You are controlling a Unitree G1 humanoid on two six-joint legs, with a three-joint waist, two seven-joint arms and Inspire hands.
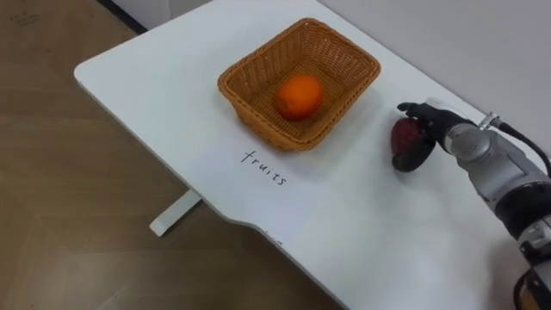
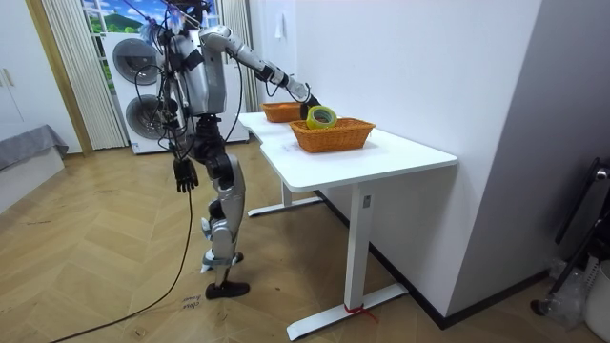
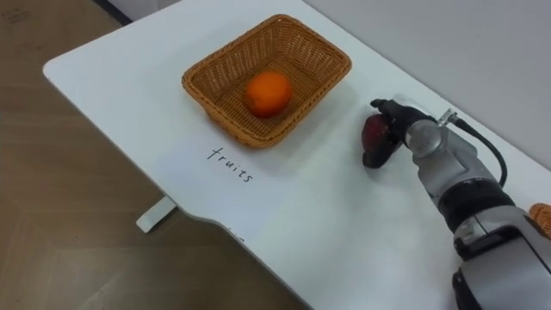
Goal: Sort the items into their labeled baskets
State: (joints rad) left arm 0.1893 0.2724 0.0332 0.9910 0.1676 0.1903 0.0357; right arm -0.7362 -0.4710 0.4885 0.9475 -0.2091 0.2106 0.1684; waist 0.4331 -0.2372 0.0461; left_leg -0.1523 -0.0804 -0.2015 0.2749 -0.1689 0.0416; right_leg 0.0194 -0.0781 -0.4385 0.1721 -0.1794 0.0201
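Right hand (image 1: pixel 437 120): open, not yet gripping dark red fruit (image 1: pixel 405 145), fingers over its top.
Fruit: sitting on bench (image 1: pixel 155 77), 4 o'clock of fruit basket (image 1: pixel 258 114).
Handling: probably firm, smooth, light; hand not yet closed on it.
Left hand (image 2: pixel 185 175): hanging relaxed.

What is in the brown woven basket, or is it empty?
Not empty: one round orange fruit lies inside the brown woven basket. The dark red fruit is outside it, on the white table, under the right hand.

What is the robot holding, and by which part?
Nothing yet: the right hand is open over the top and right side of a dark red round fruit on the white table. The left hand hangs at the robot's side.
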